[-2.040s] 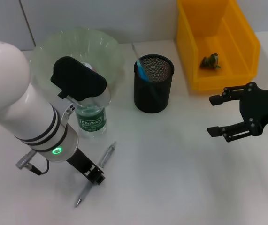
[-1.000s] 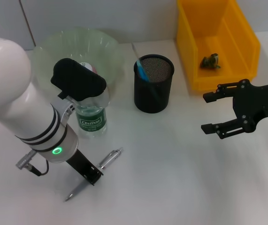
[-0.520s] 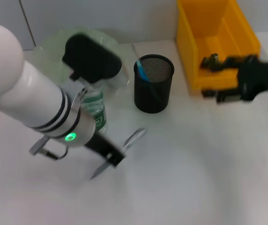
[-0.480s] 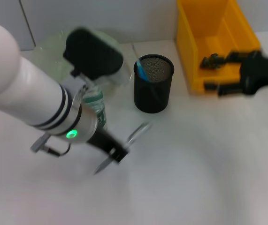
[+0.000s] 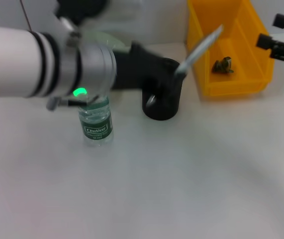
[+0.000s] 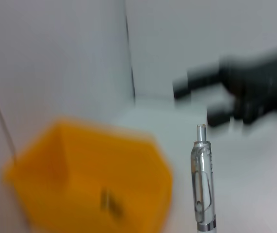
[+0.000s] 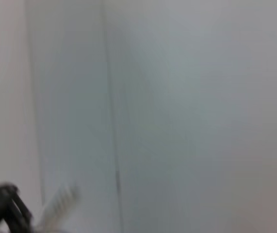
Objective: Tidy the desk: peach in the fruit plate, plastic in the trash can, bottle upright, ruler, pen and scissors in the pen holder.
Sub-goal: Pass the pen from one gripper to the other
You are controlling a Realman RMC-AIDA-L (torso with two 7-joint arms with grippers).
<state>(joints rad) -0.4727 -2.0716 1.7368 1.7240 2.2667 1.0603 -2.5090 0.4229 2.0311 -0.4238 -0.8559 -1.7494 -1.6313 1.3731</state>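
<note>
My left end effector (image 5: 174, 74) was closed on the silver pen (image 5: 197, 51), carrying it in the air above the black mesh pen holder (image 5: 162, 97). The pen was tilted, its upper end leaning out over the yellow bin (image 5: 230, 46) and its lower end just above the holder's rim. From my left wrist, the pen (image 6: 202, 179) stood out ahead of me with the bin (image 6: 89, 182) to the left of it.

My right end effector (image 5: 283, 34) was off at the far right, beside the bin and clear of the worktop (image 5: 181, 174), its fingers spread and nothing between them. It also showed from my left wrist (image 6: 216, 99), well beyond the pen.

The bottle (image 5: 96, 122) stood upright on the worktop, to the left of the pen holder and a little apart from it. The pale green fruit plate (image 5: 114, 41) lay behind it, mostly covered by my left arm. A small dark green object (image 5: 223, 65) rested inside the yellow bin; I could not tell what it was.
</note>
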